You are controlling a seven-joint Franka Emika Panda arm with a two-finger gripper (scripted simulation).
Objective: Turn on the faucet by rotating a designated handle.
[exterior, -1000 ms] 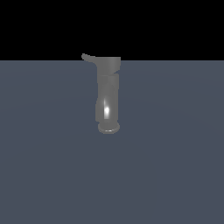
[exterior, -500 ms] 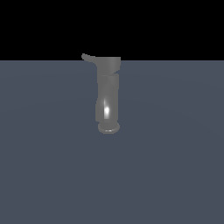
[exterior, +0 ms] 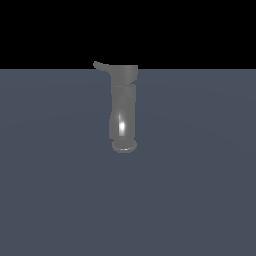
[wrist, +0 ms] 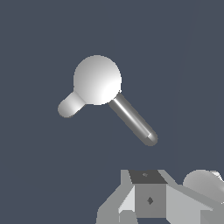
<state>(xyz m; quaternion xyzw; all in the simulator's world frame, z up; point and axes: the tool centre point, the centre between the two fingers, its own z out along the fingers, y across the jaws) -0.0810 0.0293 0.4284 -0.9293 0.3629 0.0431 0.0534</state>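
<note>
The faucet [exterior: 123,112] is a dull grey upright column on a round base flange, with a white glint low on its side. In the exterior view, the handle [exterior: 100,65], a thin curved lever, sticks out from the top cap towards the left. The wrist view looks down on the faucet's round cap [wrist: 97,79]. A short stub [wrist: 68,106] and a long thin rod [wrist: 133,120] jut from it; which one is the handle I cannot tell. Only part of my gripper [wrist: 148,203] shows there, apart from the faucet. Its fingertips are out of frame, and the exterior view does not show it.
The faucet stands on a flat blue-grey surface [exterior: 200,190] that spreads out on all sides. Behind it the background is plain black. A rounded grey part of my arm [wrist: 203,183] shows beside the gripper body.
</note>
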